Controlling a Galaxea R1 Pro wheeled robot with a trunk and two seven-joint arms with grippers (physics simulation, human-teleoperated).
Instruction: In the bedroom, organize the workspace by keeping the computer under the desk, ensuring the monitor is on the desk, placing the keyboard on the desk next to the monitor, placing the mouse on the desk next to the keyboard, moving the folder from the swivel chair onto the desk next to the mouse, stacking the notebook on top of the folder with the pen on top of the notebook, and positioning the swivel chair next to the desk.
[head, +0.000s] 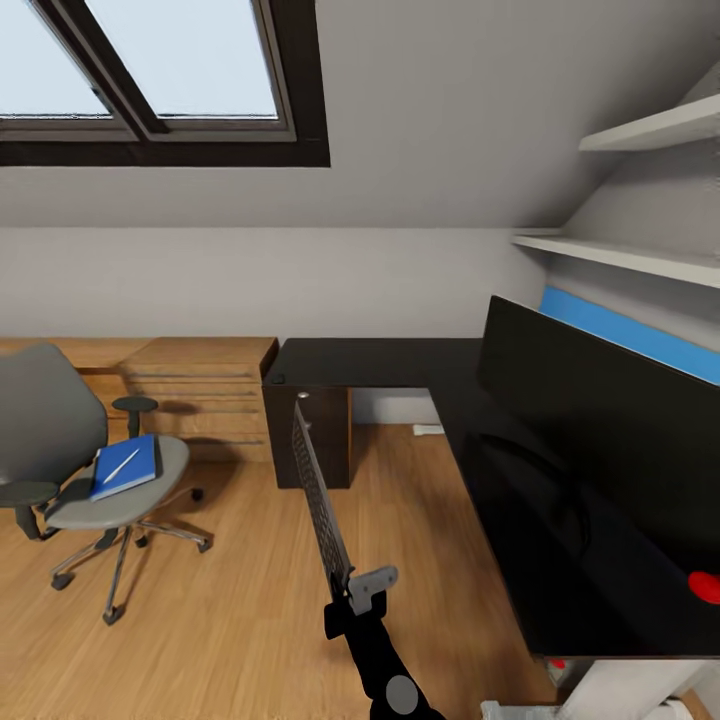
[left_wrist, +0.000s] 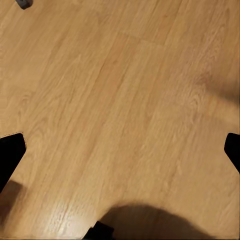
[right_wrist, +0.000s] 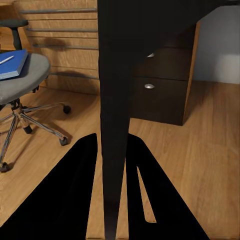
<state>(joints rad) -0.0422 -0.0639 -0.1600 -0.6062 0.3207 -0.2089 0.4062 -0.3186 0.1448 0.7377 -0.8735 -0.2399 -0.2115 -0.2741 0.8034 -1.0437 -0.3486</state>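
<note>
Clamped edge-on in my right gripper (head: 352, 590), the keyboard (head: 318, 495) ran lengthwise away from me, over the wooden floor (left_wrist: 120, 100). Beyond it stood the drawer unit (right_wrist: 165, 90) under the desk (head: 400, 362), with the monitor (head: 610, 410) at right. My left gripper's fingertips (left_wrist: 10, 150) stood wide. Far left, the swivel chair (head: 60, 440) carried the folder (head: 125, 468) and pen (head: 120, 466). No writing was readable.

Open wood floor (head: 240, 620) between swivel chair (head: 70, 450) and desk (head: 420, 375) — monitor (head: 610, 420) crowds desk's right stretch.

A skylight window (head: 150, 70), wall shelves (head: 620, 255), light wooden drawers (head: 205, 395), wood floor (left_wrist: 120, 100).
</note>
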